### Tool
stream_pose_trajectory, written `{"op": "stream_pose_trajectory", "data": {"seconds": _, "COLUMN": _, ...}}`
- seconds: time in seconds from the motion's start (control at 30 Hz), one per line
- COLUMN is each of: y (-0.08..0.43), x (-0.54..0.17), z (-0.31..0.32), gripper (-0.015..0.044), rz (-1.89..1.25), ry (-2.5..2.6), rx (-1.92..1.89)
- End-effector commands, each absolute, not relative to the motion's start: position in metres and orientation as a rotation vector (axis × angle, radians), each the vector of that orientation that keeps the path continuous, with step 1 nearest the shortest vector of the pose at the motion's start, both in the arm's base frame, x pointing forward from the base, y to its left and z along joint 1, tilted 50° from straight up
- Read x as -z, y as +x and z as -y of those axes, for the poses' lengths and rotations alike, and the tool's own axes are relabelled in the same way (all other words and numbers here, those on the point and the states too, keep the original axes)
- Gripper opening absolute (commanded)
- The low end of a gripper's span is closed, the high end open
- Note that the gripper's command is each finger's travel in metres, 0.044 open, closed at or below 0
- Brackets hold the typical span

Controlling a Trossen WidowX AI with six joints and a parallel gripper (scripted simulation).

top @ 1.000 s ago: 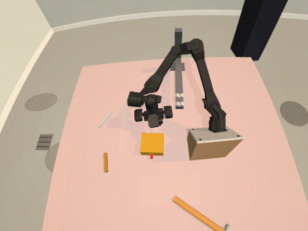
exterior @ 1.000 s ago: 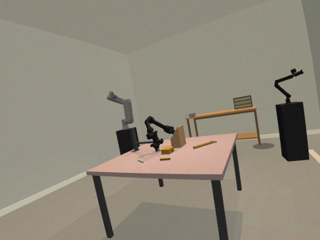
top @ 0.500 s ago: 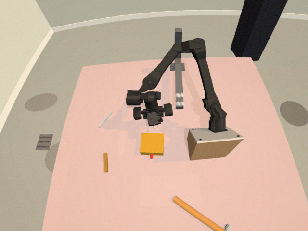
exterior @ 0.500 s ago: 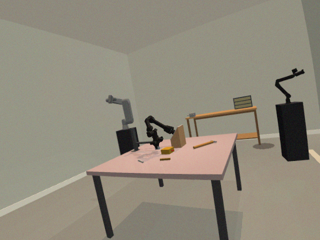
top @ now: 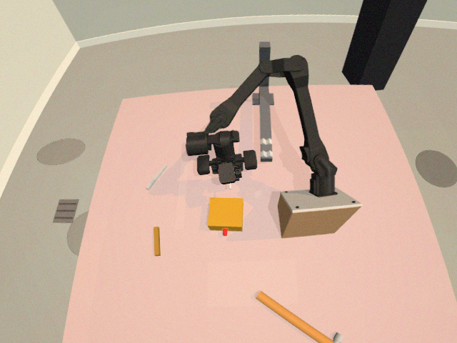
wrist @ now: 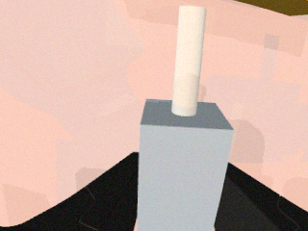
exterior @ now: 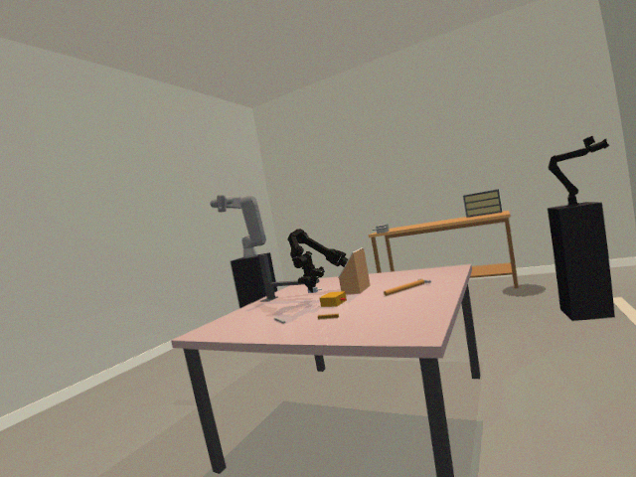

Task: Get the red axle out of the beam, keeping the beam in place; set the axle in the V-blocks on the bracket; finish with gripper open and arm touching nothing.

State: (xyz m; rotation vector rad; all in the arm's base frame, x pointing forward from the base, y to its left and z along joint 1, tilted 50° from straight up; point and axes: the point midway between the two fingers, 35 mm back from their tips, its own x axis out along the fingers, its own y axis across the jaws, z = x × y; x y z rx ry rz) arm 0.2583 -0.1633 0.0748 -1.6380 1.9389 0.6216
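The yellow beam (top: 226, 212) (exterior: 332, 298) lies on the table; a shaded edge of it (wrist: 294, 6) shows at the top right of the wrist view. The red axle (top: 225, 231) (exterior: 343, 299) sticks out of its front side, away from the gripper. My gripper (wrist: 175, 165) (exterior: 311, 288) is shut on a grey block with a white pin (wrist: 190, 53) (top: 230, 186), behind the beam and apart from it. The fingertips are hidden in the top view. The V-blocks (top: 266, 147) are pale and empty, at the near end of the dark bracket (top: 265, 121) (exterior: 290, 283).
A white rod (top: 156, 177) (exterior: 279, 320) and a brown bar (top: 156, 241) (exterior: 328, 316) lie at the left. The bracket stands behind and right of the gripper. The arm's tall brown base (top: 313, 221) (exterior: 354, 277) is right of the beam. An orange-handled tool (top: 291, 317) (exterior: 402, 287) lies at the front.
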Motion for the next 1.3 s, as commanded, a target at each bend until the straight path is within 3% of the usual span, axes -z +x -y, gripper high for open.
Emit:
{"op": "stream_pose_trajectory", "data": {"seconds": 0.0, "y": 0.261, "x": -0.082, "z": 0.157, "gripper": 0.0, "rz": -1.931, "ry": -1.645, "rx": -0.604}}
{"op": "stream_pose_trajectory", "data": {"seconds": 0.3, "y": 0.26, "x": -0.084, "z": 0.15, "gripper": 0.0, "rz": -1.932, "ry": -1.646, "rx": -0.603}}
{"op": "stream_pose_trajectory", "data": {"seconds": 0.73, "y": 0.301, "x": -0.085, "z": 0.157, "gripper": 0.0, "rz": -1.93, "ry": -1.647, "rx": -0.6}}
{"op": "stream_pose_trajectory", "data": {"seconds": 1.27, "y": 0.301, "x": -0.071, "z": 0.172, "gripper": 0.0, "rz": -1.928, "ry": -1.645, "rx": -0.601}}
